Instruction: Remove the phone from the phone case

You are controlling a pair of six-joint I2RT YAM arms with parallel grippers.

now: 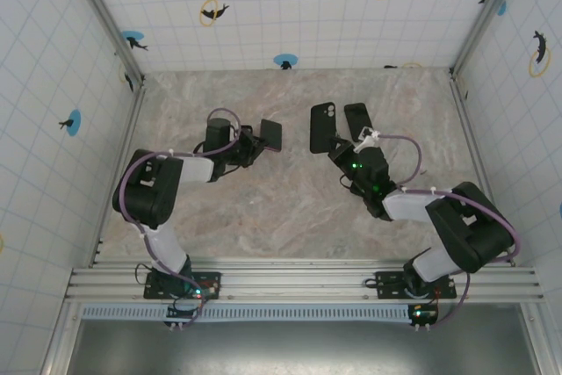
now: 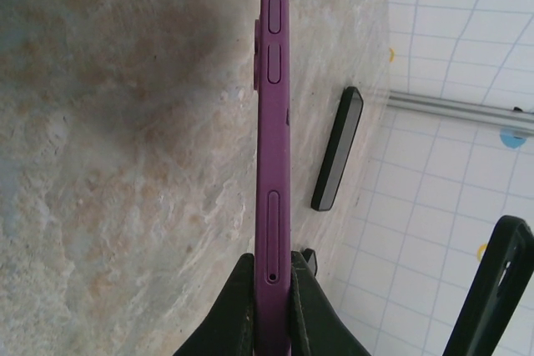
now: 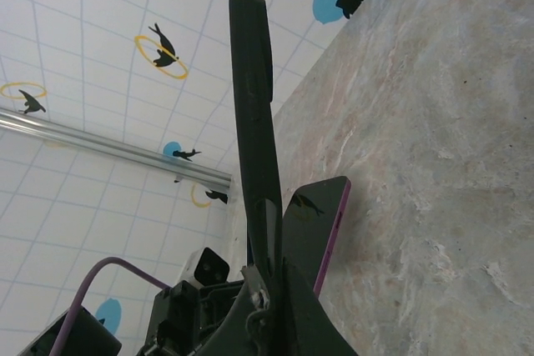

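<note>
Room: white tiled walls (image 1: 263,6) with dolphin stickers, closed around a marbled table (image 1: 290,217).
Step in hand: the purple phone (image 1: 270,134) looks already free of the dark case (image 1: 323,127), so I judge the task is almost finished.
How to do it well: hold both grips firm and draw the two apart in a straight line, so that the case lip does not catch a phone corner. Then lay each one down flat and gently.
Left gripper (image 1: 253,143): closed tight on the bottom end of the phone (image 2: 273,164), which reaches straight ahead of its fingers (image 2: 238,306), edge-on, lifted above the table.
Right gripper (image 1: 341,152): closed tight on one end of the case (image 3: 254,122), which also stands out ahead of its fingers.
Phone against case: apart, with a clear gap. The phone (image 3: 321,218) is near the right gripper, on its left, not touching.
Dark slab (image 1: 356,118): seems to lie on the table just beyond the right gripper. What it is I cannot tell.
</note>
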